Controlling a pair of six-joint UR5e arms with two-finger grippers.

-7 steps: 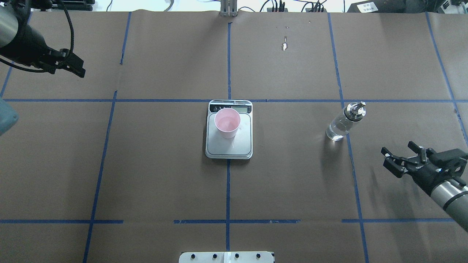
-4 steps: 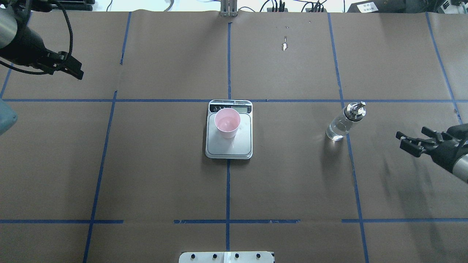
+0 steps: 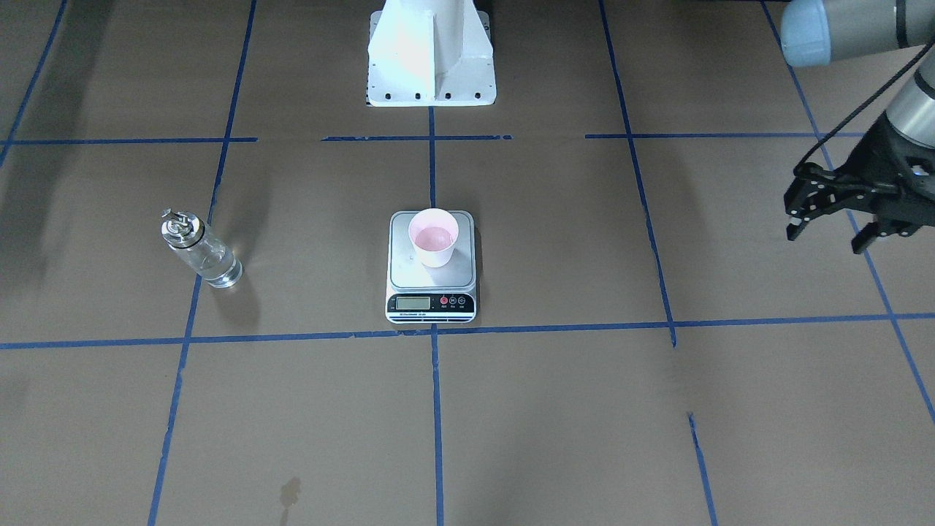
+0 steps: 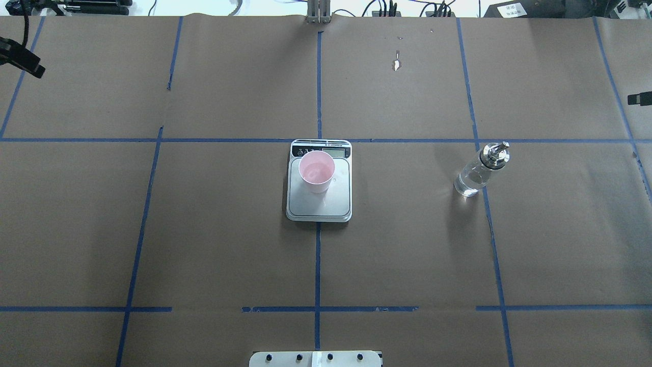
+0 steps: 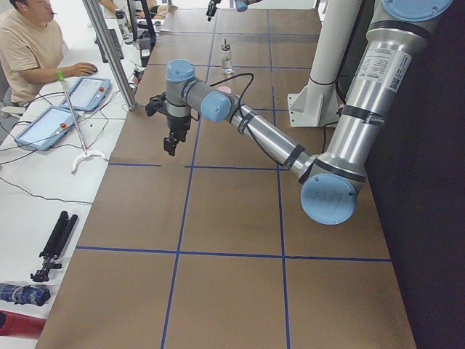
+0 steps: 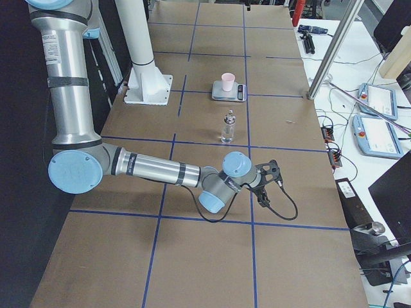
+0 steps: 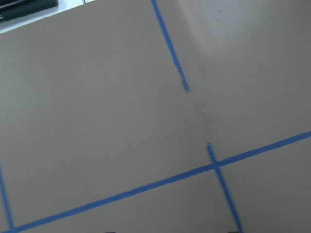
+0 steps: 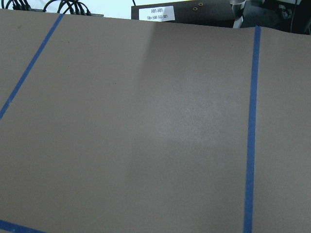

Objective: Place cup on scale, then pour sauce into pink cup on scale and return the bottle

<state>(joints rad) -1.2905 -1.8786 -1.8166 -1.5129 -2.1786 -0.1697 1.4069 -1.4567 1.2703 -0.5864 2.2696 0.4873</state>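
Observation:
The pink cup [image 4: 316, 171] stands upright on the far part of the steel scale [image 4: 318, 205], near its display. In the front-facing view the cup [image 3: 433, 237] is on the scale [image 3: 431, 279] at the table's middle. The clear glass bottle [image 4: 476, 174] with a metal spout stands alone to the right, with colourless sauce inside it; in the front-facing view the bottle [image 3: 201, 252] is at the left. My left gripper [image 3: 825, 239] hovers open and holds nothing, far out at the table's left side. Of my right gripper [image 4: 639, 98] only a dark tip shows at the right edge, but it is open.
Blue tape lines divide the brown table cover. The robot's white base [image 3: 431, 58] stands at the near middle edge. Beyond the table's far side a person [image 5: 29, 43] sits at a desk with tablets [image 5: 87, 91].
Both arms have drawn outward and away from the table's middle. The left gripper slid toward the far left corner, and the right gripper moved farther off past the right edge. Cup, scale and bottle stayed put.

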